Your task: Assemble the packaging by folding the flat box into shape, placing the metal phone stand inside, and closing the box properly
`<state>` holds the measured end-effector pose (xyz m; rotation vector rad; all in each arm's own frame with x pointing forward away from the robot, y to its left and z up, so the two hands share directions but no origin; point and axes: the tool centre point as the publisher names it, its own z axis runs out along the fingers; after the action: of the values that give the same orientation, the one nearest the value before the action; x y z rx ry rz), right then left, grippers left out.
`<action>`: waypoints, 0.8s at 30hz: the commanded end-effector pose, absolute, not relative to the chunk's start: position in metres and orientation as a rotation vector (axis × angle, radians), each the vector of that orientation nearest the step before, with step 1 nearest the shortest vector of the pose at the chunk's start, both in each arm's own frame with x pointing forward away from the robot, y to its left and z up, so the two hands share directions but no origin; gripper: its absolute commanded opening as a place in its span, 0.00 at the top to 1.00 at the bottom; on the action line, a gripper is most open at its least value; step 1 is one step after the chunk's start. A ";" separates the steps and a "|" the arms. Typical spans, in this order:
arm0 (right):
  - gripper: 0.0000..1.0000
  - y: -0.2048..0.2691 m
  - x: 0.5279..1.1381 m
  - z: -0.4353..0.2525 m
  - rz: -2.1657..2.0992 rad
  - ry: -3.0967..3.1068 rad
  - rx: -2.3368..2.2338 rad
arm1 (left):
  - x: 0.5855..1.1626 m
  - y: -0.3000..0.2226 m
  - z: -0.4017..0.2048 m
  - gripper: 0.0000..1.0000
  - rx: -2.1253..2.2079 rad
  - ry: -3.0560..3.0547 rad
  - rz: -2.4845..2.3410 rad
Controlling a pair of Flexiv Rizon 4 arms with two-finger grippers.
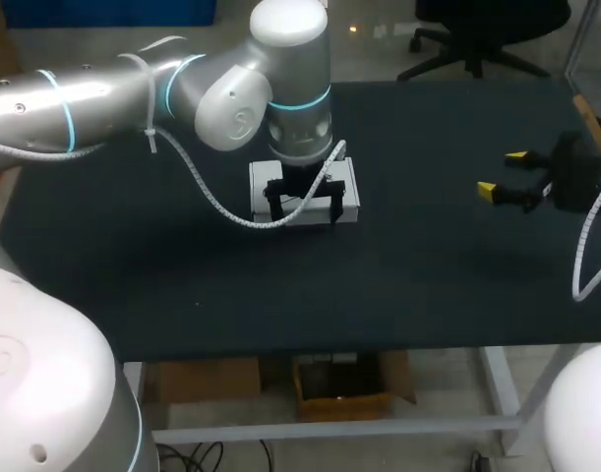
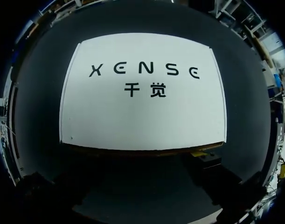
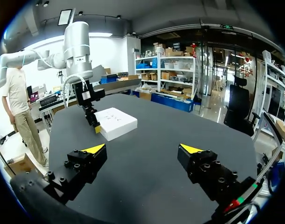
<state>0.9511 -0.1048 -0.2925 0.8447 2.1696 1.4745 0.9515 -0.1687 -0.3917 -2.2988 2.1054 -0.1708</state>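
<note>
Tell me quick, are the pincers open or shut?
Left pincer: open, at the white box's edge, not gripping it.
Right pincer: open, holding nothing.

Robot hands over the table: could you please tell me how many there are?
2. The left hand is down at the white box in the middle of the table; the right hand sits near its right edge, apart from the box. None looks hidden.
</note>
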 end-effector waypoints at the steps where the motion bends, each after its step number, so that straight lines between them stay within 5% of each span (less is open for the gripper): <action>1: 0.00 -0.106 0.950 -0.293 1.481 2.167 0.841 | 0.974 -0.172 -0.390 0.00 -2.299 2.109 -0.120; 24: 0.00 -0.106 0.950 -0.293 1.481 2.167 0.841 | 1.080 -0.165 -0.387 0.00 -2.310 2.117 -0.059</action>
<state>0.9508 -0.1046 -0.2921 0.8457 2.1710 1.4726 1.0661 -0.1615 -0.3877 -2.2823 2.0897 -0.1407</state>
